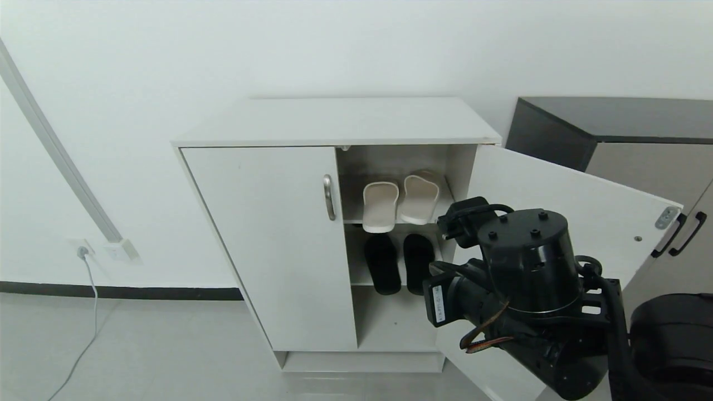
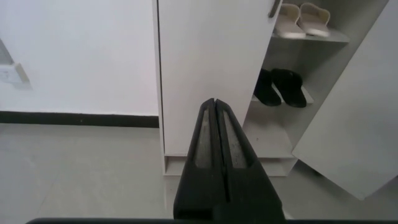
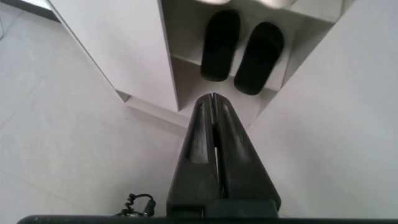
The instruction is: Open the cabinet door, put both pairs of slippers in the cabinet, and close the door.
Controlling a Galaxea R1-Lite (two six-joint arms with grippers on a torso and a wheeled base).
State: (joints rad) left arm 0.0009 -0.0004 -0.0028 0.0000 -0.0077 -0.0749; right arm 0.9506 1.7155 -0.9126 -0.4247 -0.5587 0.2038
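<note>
With beige slippers (image 1: 400, 203) and black slippers (image 1: 398, 262) shelved in the cabinet (image 1: 334, 120), we find the open door (image 1: 585, 186) just right of our right gripper (image 3: 214, 96), its fingers pressed together; that arm is nearer.

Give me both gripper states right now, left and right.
Left gripper: closed, holding nothing.
Right gripper: closed, holding nothing.
</note>
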